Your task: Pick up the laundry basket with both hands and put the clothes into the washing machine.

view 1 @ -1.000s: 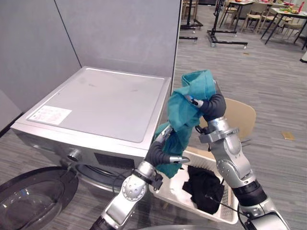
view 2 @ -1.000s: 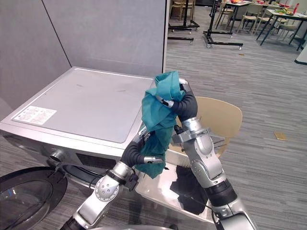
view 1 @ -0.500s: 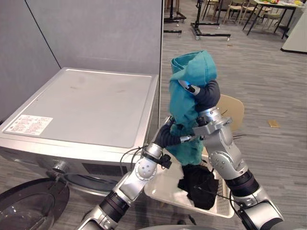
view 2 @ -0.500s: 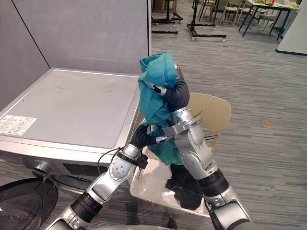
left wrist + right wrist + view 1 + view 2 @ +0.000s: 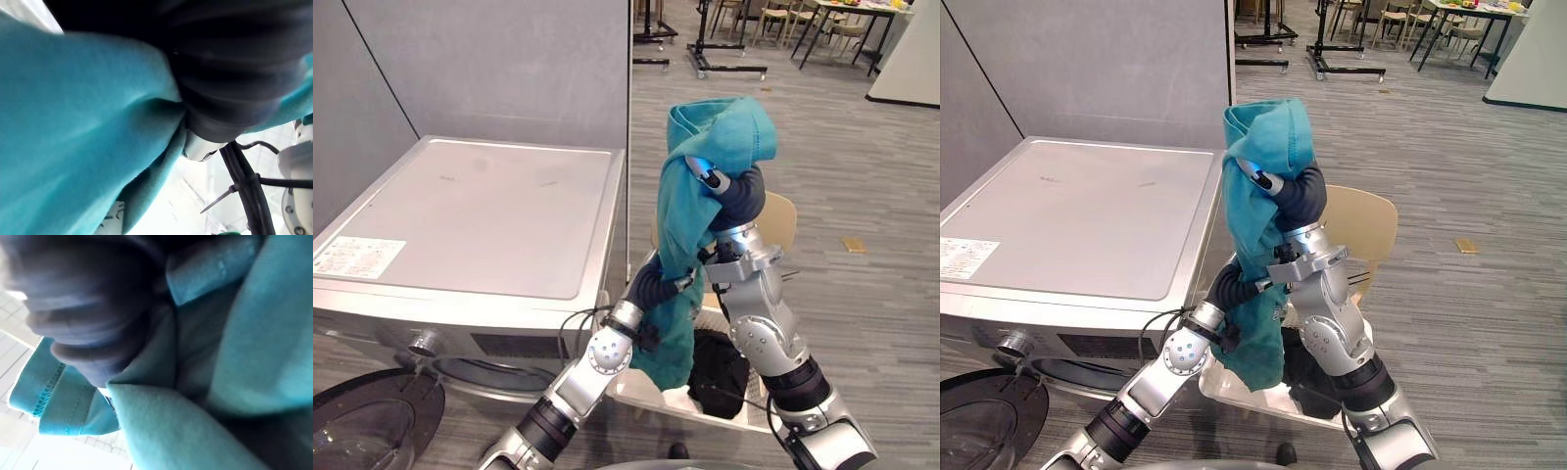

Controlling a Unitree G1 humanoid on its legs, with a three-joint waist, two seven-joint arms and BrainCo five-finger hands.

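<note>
**Teal garment held high just right of the washing machine, both robot hands in the cloth**

The right robot hand (image 5: 705,176) pinches a top fold, one curled finger showing. The left robot hand (image 5: 666,285) is lower in the cloth, its fingers closed on it. The teal garment (image 5: 710,137) looks light and limp, best taken at bunched folds, since trailing ends may snag. It hangs beside the washing machine (image 5: 480,206), over the laundry basket (image 5: 1224,385) holding black clothes (image 5: 720,362). The machine's right edge is close, and its open door (image 5: 372,421) lies low in front.
</note>
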